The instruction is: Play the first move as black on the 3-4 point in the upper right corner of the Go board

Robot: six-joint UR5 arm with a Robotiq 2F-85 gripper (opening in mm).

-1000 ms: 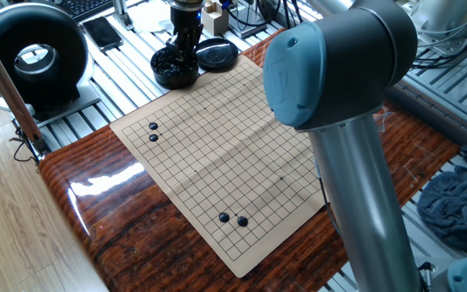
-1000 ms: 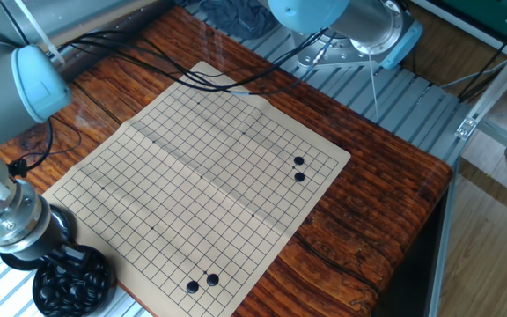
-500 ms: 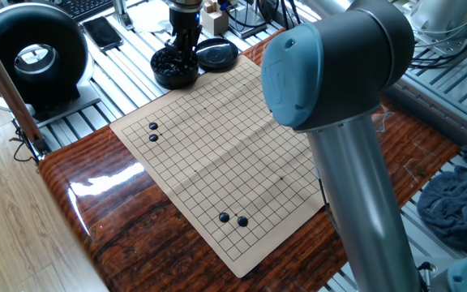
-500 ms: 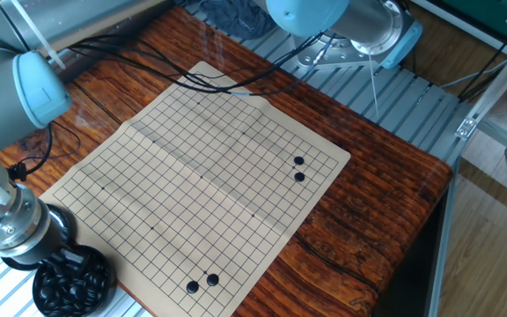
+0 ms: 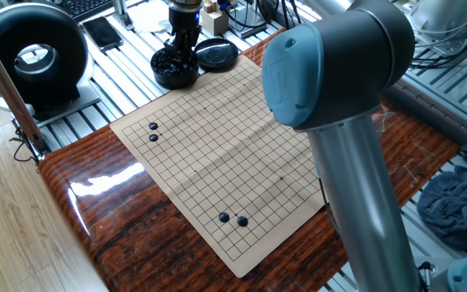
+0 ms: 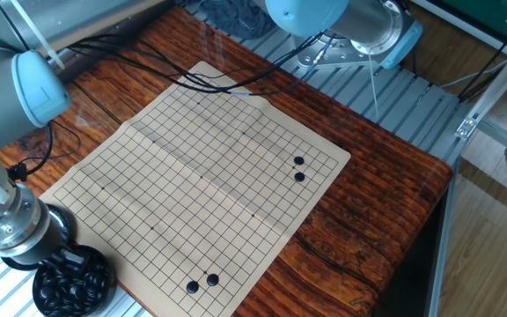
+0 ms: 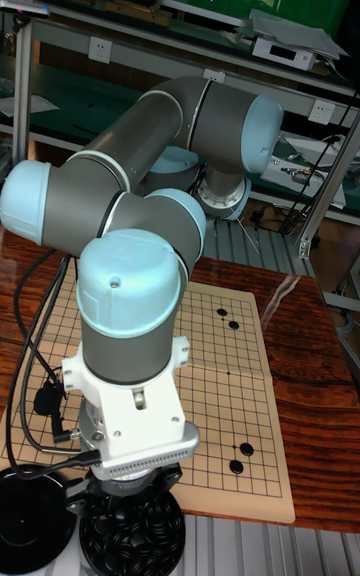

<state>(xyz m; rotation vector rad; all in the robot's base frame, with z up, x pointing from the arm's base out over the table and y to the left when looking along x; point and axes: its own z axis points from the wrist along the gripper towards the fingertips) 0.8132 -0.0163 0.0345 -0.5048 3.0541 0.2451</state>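
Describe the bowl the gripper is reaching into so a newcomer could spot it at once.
Start at the tan Go board on the wooden table. Just off its far corner, on the slatted metal surface, sits a round black bowl heaped with glossy black stones, the gripper dipping into it. The flat black lid beside it holds no stones.

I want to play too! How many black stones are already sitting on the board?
4. Two sit together near one edge, and two sit side by side near another edge. The big arm hides part of the board in that view.
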